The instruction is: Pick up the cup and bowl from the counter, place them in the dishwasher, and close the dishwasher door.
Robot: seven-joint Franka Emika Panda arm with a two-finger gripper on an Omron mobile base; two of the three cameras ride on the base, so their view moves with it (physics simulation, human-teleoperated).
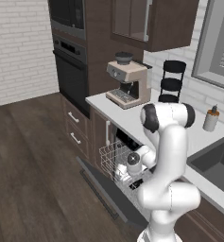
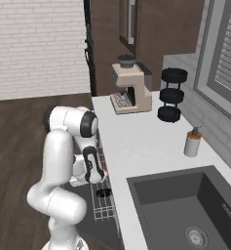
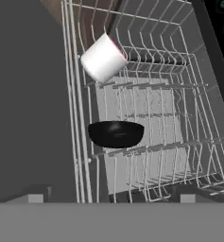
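The dishwasher (image 1: 114, 158) stands open under the counter (image 1: 127, 118), its door (image 1: 100, 189) folded down flat and its wire rack (image 3: 151, 108) pulled out. In the rack the white cup (image 3: 103, 57) with a red rim lies tipped near one corner. The black bowl (image 3: 116, 133) sits beside it in the rack's middle, and also shows as a dark ring (image 2: 103, 193). My gripper (image 3: 112, 197) hangs well above the rack, open, its fingertips (image 3: 35, 194) wide apart with nothing between them. From the side, the hand (image 1: 133, 161) hovers over the rack.
On the counter stand a beige coffee machine (image 1: 127, 85), a black three-tier stand (image 1: 172, 80) and a soap bottle (image 1: 211, 118). A dark sink (image 2: 185, 205) lies to the right. The black wall oven (image 1: 71, 71) is at the left, wood floor in front.
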